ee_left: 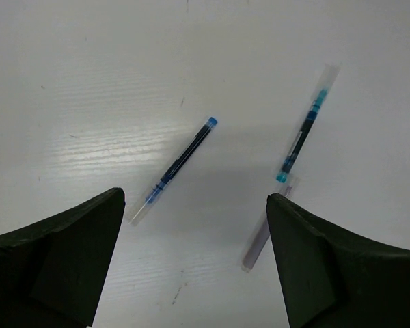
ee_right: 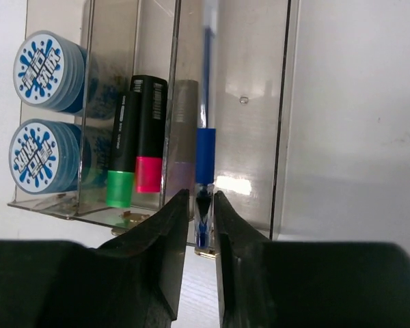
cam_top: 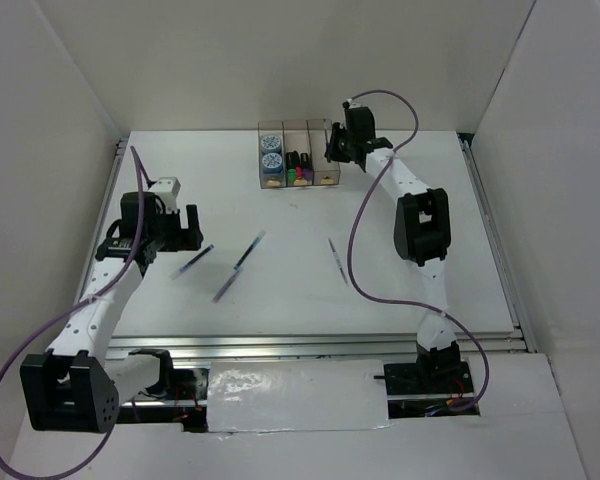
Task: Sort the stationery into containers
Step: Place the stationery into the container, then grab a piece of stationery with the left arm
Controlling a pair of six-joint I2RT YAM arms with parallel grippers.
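Here, my right pincer (ee_right: 201, 198) sits almost closed around the near end of a blue pen (ee_right: 205, 147) lying in the rightmost of 3 boxes (ee_right: 260, 102); I cannot tell whether it grips. Withdrawing while pinched would drag the pen out. My left pincer (ee_left: 195, 198) hangs wide open, empty, above loose pens (ee_left: 181, 162) on the surface (ee_left: 89, 82).

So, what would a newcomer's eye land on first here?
The right pincer at the far containers, a blue pen between its fingers, reaching into the rightmost box. Then four loose pens on the table, the left pincer wide open above three of them.
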